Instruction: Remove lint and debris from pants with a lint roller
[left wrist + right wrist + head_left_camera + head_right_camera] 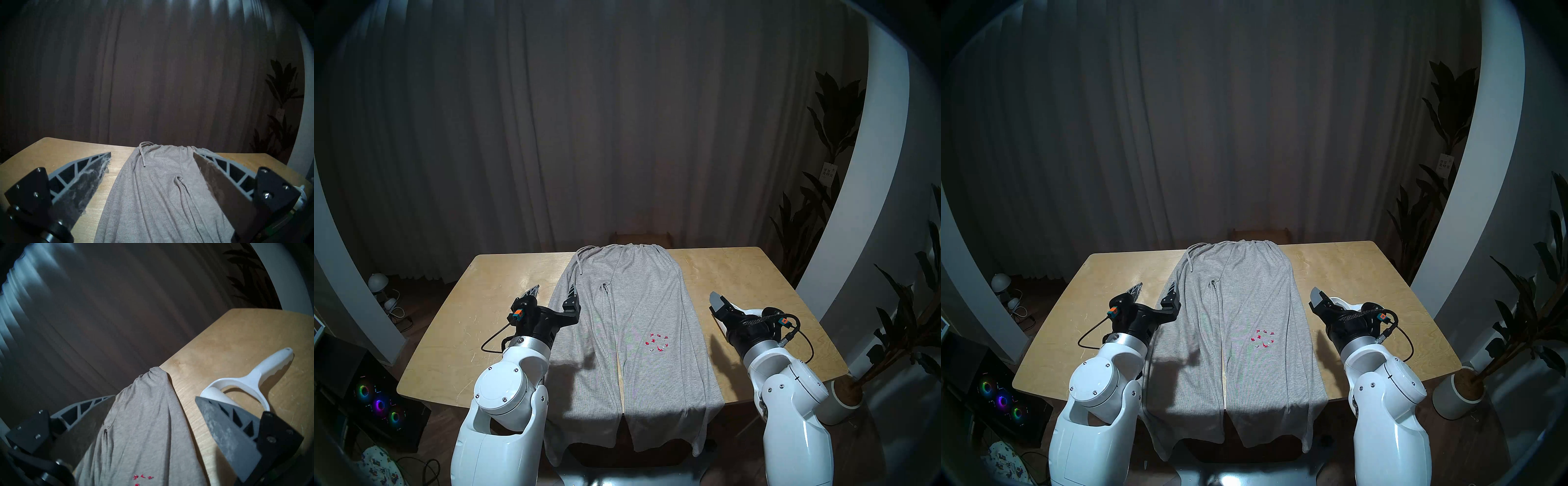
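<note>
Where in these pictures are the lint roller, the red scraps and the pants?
lint roller [265, 377]: right wrist view, on its white handle.
red scraps [657, 341]: head left view, middle of the ring-shaped cluster.
pants [639, 292]: head left view, upper grey fabric.

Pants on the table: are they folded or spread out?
Spread out. The pants lie flat along the table, waist at the far edge, both legs side by side, hanging over the near edge.

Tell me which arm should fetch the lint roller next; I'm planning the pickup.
Right. The lint roller lies on the table just beyond the right tool, which is open and empty. The left tool hovers across the pants, on the far side from it.
</note>
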{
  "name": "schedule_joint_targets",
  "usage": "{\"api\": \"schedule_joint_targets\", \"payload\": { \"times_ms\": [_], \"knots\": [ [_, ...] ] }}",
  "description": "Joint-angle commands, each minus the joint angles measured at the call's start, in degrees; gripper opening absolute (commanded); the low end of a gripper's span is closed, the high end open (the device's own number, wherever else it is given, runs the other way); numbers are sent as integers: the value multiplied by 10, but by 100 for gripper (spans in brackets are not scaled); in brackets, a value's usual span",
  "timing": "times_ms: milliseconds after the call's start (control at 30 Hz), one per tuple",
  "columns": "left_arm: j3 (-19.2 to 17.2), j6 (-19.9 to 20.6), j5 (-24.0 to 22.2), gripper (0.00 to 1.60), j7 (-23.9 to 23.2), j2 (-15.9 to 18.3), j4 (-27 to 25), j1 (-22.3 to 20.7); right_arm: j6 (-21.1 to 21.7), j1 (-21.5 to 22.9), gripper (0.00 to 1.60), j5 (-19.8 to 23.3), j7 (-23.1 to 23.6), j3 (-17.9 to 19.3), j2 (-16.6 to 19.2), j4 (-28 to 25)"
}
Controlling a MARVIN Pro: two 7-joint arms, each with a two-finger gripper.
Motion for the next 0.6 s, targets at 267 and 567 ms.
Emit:
{"api": "schedule_joint_targets", "payload": {
  "times_ms": [267,567],
  "knots": [
    [2,-3,5,160,-12,11,-11,3,32,0,160,238,-99,69,-34,-23],
    [15,-5,12,160,-17,14,-10,5,39,6,160,373,-172,92,-38,-28]
  ]
}}
